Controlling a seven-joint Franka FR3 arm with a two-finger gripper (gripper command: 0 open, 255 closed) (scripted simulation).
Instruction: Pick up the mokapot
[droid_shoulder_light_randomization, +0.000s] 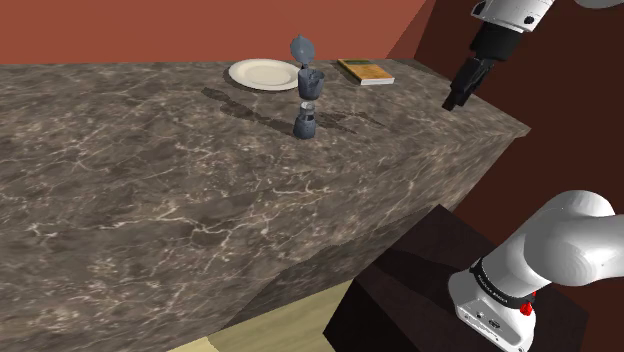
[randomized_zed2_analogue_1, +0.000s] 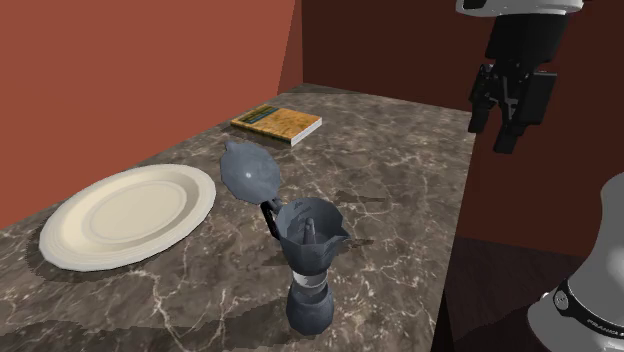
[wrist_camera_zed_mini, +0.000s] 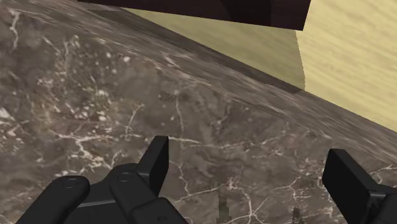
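My hand (droid_shoulder_light_randomization: 458, 95) is hanging wide open and empty at the shoulder view's upper right, over the table's (droid_shoulder_light_randomization: 150, 200) edge. The mokapot (droid_shoulder_light_randomization: 307, 100) is standing upright well to its left, at upper centre. The second exterior view is showing me its lid (randomized_zed2_analogue_1: 250, 172) flipped open, while the wrist view is looking down on marble.

White lettering beginning "FRANKA" runs along the dark ring (randomized_zed2_analogue_1: 585, 312) of the arm at the near right; the print on the book (randomized_zed2_analogue_1: 277, 123) is unreadable
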